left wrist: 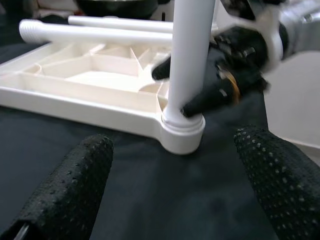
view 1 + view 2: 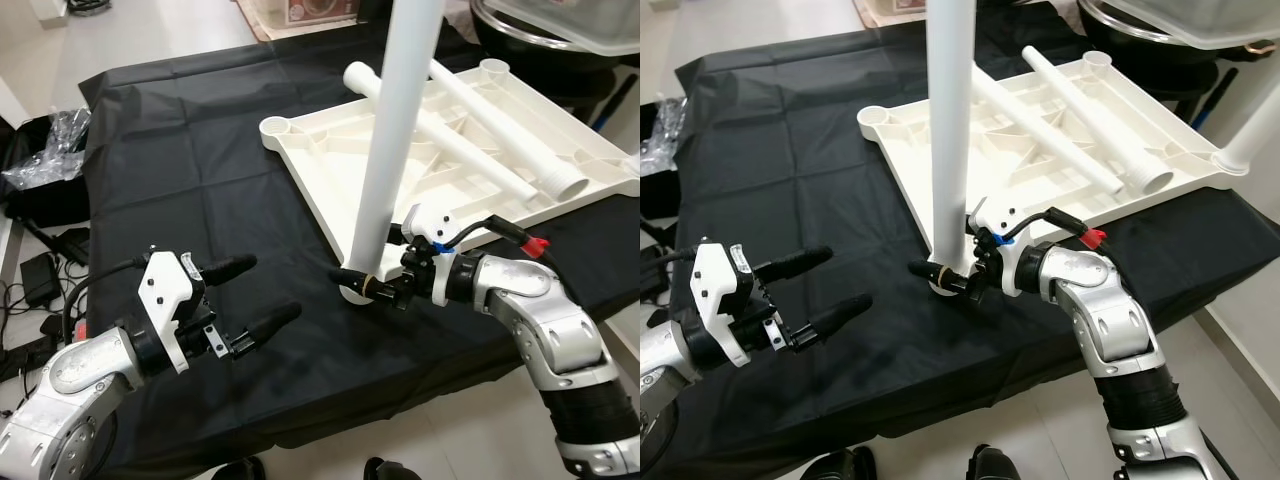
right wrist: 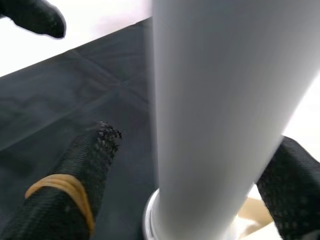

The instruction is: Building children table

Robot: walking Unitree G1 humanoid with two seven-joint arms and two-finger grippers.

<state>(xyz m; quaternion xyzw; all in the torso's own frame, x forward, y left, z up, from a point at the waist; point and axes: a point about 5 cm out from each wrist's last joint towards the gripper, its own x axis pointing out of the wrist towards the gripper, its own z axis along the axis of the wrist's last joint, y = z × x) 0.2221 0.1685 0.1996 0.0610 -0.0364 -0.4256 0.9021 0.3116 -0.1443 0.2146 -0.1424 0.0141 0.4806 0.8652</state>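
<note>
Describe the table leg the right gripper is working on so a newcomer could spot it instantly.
On the black cloth lies an upside-down white tabletop. At its corner nearest the robot, a white leg stands upright in the socket, with the right gripper around its base. Two other legs lie flat across the tabletop.

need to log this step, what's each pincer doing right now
left pincer: open, holding nothing, hovering over the black cloth.
right pincer: open around the upright white leg just above its corner socket in the tabletop.
</note>
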